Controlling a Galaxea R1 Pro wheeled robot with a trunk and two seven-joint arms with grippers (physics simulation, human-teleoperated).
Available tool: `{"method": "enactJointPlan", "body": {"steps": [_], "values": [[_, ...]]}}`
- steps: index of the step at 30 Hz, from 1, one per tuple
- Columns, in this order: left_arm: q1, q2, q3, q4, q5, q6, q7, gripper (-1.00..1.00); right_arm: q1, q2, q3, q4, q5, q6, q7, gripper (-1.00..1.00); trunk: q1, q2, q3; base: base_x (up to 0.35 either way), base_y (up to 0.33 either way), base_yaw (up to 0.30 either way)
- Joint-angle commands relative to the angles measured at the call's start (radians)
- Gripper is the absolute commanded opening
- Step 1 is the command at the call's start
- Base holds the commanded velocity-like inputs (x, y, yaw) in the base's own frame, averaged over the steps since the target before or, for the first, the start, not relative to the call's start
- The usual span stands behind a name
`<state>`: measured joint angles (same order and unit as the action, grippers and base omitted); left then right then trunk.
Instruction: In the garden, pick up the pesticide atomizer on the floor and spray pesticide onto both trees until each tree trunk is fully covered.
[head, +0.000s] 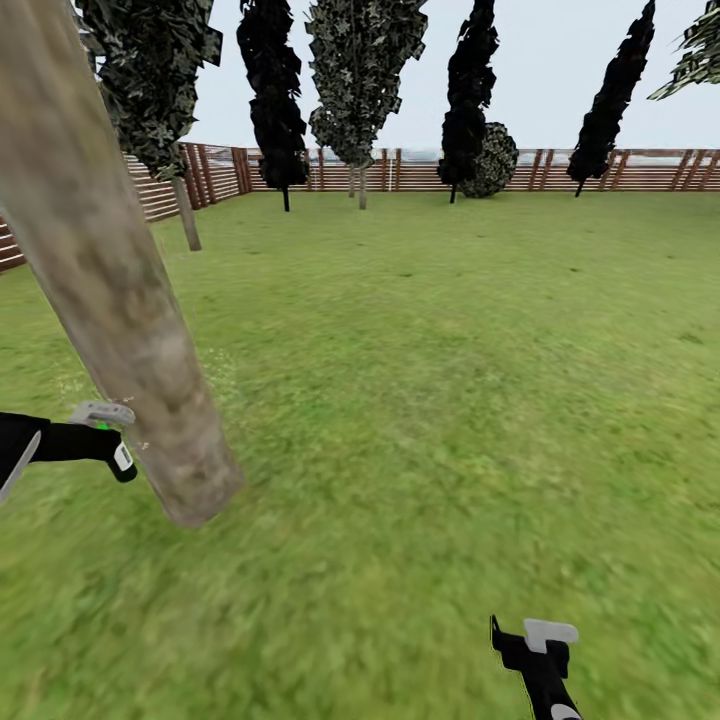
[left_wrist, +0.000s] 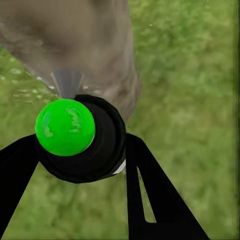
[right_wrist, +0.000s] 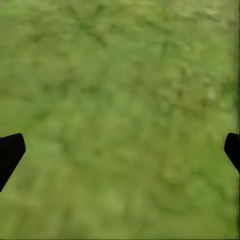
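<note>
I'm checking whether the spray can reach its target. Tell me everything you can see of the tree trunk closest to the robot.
The tree trunk is a thick, smooth, bare column, mottled grey-tan with greenish patches. In the head view it leans across the picture's left and meets the grass at its base. The left pincer, holding the atomizer, sits close beside the lower trunk, nozzle aimed at it. Faint white specks show near the base. Nothing visibly touches the trunk except the ground.

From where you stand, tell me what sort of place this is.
A fenced garden, most likely: grass lawn all around, a slatted wooden fence along the far edge, tall trees before it, and a thick bare tree trunk close by.
</note>
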<state>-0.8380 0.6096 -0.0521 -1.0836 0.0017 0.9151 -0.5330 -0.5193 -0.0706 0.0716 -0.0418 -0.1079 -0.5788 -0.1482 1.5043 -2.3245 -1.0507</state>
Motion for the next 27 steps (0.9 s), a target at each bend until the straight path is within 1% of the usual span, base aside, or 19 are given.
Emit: {"method": "enactJointPlan", "body": {"steps": [1,6,9,11,13,17,20,23,27], "values": [[-0.001,0.001,-0.002,-0.001,-0.001,0.005,-0.002,-1.0,0.0,0.0,0.008,0.0,-0.01,-0.003,-0.001,1.0,0.0,0.0,-0.001,-0.071,-0.271,0.0],[-0.001,0.001,0.0,-0.001,-0.003,0.005,-0.002,-1.0,0.0,0.0,0.008,0.0,-0.01,-0.003,-0.001,1.0,0.0,0.0,-0.001,-0.112,-0.27,0.0],[-0.001,0.001,0.004,0.0,-0.006,0.004,-0.001,-1.0,-0.001,0.0,0.008,0.0,-0.01,-0.003,-0.001,1.0,0.0,0.0,-0.001,-0.014,-0.271,0.0],[0.0,0.002,0.006,0.015,-0.005,0.002,0.002,-1.0,-0.001,0.0,0.008,0.0,-0.01,-0.003,-0.001,1.0,0.0,0.0,-0.001,0.017,-0.271,0.0],[0.0,0.005,0.011,0.08,-0.007,-0.008,0.004,-1.0,-0.001,0.001,0.008,0.0,-0.01,-0.003,-0.001,1.0,0.0,0.0,-0.001,0.067,-0.271,0.084],[0.002,0.006,0.01,0.119,-0.011,-0.011,0.006,-1.0,-0.001,0.002,0.008,0.0,-0.01,-0.003,-0.001,1.0,0.0,0.0,-0.001,0.056,-0.271,0.255],[0.002,0.008,0.018,0.173,-0.018,-0.013,0.013,-1.0,-0.001,0.002,0.008,0.0,-0.01,-0.003,-0.001,1.0,0.0,0.0,-0.001,0.105,-0.224,0.263],[0.001,0.005,0.02,0.173,-0.019,-0.013,0.016,-1.0,-0.001,0.002,0.008,0.0,-0.01,-0.003,-0.001,1.0,0.0,0.0,-0.001,0.186,-0.128,0.05],[-0.001,0.004,0.02,0.163,-0.017,-0.013,0.018,-1.0,-0.001,0.002,0.008,0.0,-0.01,-0.003,-0.001,1.0,0.0,0.0,-0.001,0.02,-0.013,0.015]]}}
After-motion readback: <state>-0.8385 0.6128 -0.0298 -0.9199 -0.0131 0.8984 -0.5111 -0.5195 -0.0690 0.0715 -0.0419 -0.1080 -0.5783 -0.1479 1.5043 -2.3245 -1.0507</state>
